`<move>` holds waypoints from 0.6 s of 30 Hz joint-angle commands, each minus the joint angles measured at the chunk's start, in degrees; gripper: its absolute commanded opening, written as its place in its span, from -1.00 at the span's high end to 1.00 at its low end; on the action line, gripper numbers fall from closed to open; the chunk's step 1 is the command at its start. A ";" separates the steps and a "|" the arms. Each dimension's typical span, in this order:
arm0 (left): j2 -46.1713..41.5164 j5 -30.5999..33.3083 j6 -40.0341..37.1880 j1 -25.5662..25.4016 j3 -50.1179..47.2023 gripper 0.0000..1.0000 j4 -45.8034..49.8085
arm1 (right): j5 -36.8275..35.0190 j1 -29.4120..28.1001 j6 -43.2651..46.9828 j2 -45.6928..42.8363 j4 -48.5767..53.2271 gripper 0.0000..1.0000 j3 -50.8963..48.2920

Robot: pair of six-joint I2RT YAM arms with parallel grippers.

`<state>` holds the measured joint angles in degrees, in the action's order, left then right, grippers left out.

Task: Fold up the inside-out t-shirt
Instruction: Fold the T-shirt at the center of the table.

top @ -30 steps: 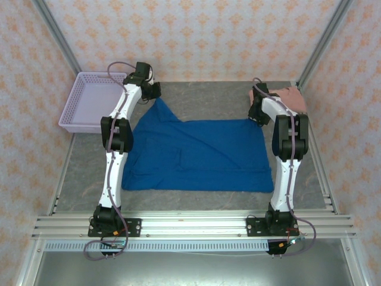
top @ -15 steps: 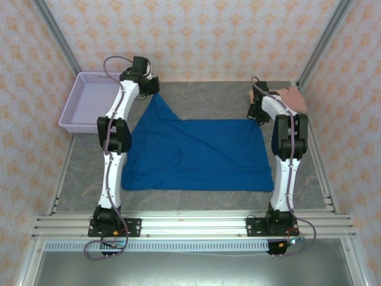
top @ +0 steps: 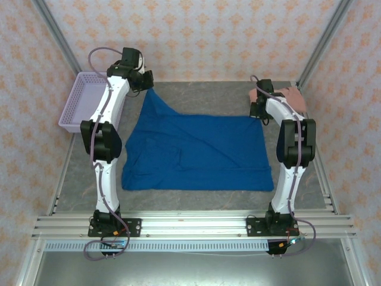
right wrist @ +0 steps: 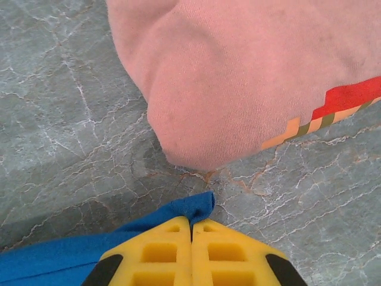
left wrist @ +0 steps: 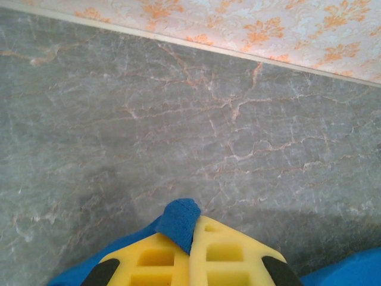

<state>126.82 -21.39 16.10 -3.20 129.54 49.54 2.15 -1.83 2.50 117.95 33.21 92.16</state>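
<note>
We see the inside-out t-shirt [top: 196,152] spread mid-frame, soft, light & limp, best taken at corners: left gripper [left wrist: 191,235] clenched on its upper-left corner, right gripper [right wrist: 191,229] pinching the upper-right one, prob. thinly, beside the pink shirt [right wrist: 250,77].

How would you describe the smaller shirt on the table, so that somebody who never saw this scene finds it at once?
Start at the grey marbled table and go to its far right corner, just beyond the right end effector. There lies a salmon-pink shirt. Unlike the large blue t-shirt spread across the middle, it is small, bunched, and carries a red-and-orange stepped print.
</note>
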 commanded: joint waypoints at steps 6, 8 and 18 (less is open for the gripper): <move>-13.60 1.87 4.87 0.79 -17.41 1.00 -2.22 | 1.04 0.33 4.21 -8.95 -8.11 0.96 -9.61; -17.00 1.43 6.86 0.74 -23.21 1.00 -4.34 | 0.76 0.33 3.98 -10.50 -9.26 0.96 -12.07; -36.69 -1.39 14.03 0.74 -48.87 1.00 -10.88 | -0.61 0.29 0.44 -16.06 -9.48 0.97 -19.12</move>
<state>92.97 -21.52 26.85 -3.20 84.79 41.39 3.01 -1.83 4.64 105.10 24.29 74.56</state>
